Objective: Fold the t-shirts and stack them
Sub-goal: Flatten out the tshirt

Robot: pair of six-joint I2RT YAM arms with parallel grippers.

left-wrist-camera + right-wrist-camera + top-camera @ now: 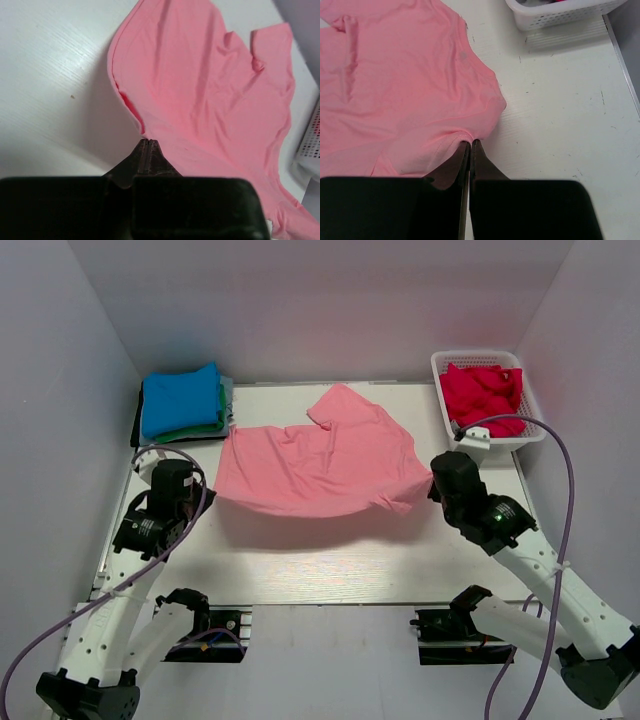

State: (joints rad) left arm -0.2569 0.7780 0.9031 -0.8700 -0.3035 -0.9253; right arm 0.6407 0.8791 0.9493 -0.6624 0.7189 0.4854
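Left end effector (145,144) pinches pink tee (210,90) edge.

- White tabletop (330,560) with a faint wood grain; small dark specks show on its right side
- Pink tee (320,460) spread across the middle: its far part lies on the surface, its near hem is raised clear, with a shadow on the bare board beneath
- Far left corner: a folded blue tee (180,398) on top of a green tee (200,428), just beside the pink tee's left edge
- Far right corner: a white lattice basket (485,357), apart from the pink tee
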